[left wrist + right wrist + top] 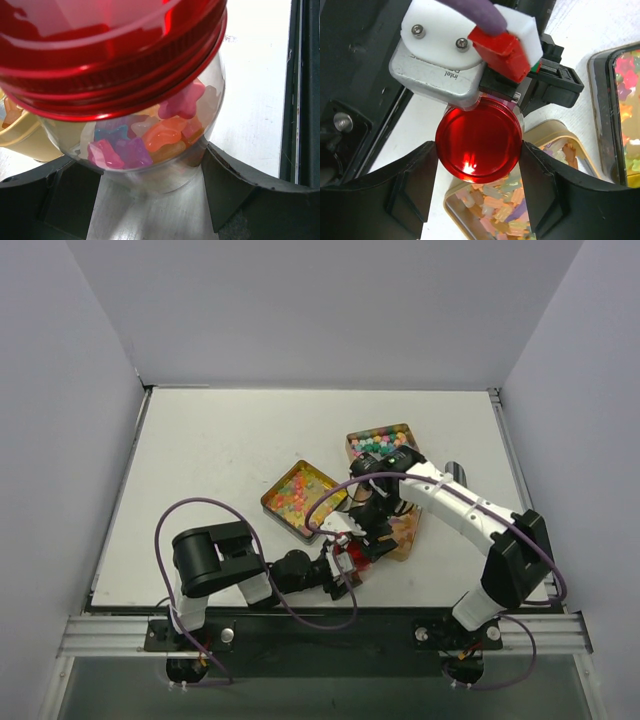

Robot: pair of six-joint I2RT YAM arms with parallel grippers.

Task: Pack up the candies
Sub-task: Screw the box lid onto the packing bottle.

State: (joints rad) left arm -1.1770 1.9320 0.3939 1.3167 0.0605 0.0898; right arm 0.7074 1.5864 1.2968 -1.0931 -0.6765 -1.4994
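My left gripper (142,192) is shut on a clear jar (150,165) with a red round lid (115,60). The jar holds pink, orange, blue and purple star-shaped candies (165,135). In the top view the jar (352,558) is near the table's front centre, with my left gripper (345,565) low beside it. My right gripper (479,150) comes from above, and its fingers (415,185) press both sides of the red lid (477,137). In the top view my right gripper (372,530) is directly over the jar.
An open tin of mixed candies (300,498) lies left of the grippers. A tin of pastel balls (383,443) lies behind. A third tin with pastel gummy bits (449,205) sits just behind the jar, to its right. A small dark object (455,472) lies at the right.
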